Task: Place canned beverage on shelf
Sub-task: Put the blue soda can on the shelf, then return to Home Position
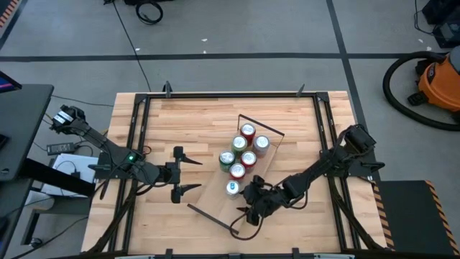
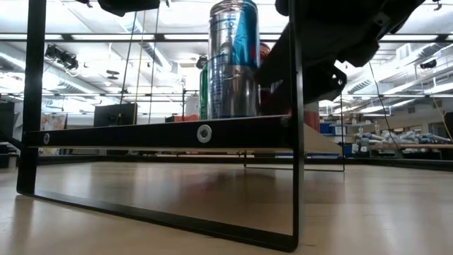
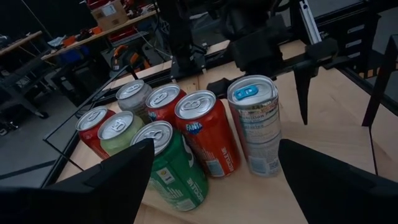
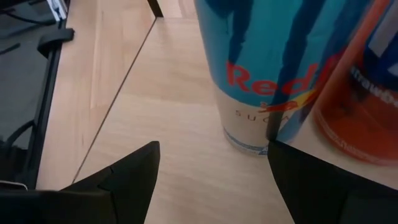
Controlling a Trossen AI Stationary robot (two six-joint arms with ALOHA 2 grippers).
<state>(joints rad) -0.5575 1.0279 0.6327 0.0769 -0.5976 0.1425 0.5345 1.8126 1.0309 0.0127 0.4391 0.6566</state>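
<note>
The shelf [image 1: 214,198], a light-wood board with a black wire frame, lies slantwise on the table's middle. Several cans stand upright on it in a cluster [image 1: 241,155]. A slim silver-and-blue can [image 1: 232,188] stands at the near end of the cluster. It also shows in the right wrist view [image 4: 273,68] and the left wrist view [image 3: 255,124]. My right gripper [image 1: 246,203] is open just right of that can, which stands nearer one finger [image 4: 329,180]. My left gripper [image 1: 191,173] is open and empty, left of the shelf. My right gripper comes slanting down at the silver-and-blue can's lower wall [image 4: 273,134] from the table's right side. One open finger shows right beside it. I cannot tell whether it touches. The can stands upright on the shelf board [image 4: 174,124].
The other cans, red, green and silver [image 3: 155,124], stand packed close behind the slim can. The shelf's black wire end frames [image 2: 294,142] rise at both ends. Bare board [image 1: 212,208] lies toward the near end. Black rails [image 1: 136,144] run along the table's sides.
</note>
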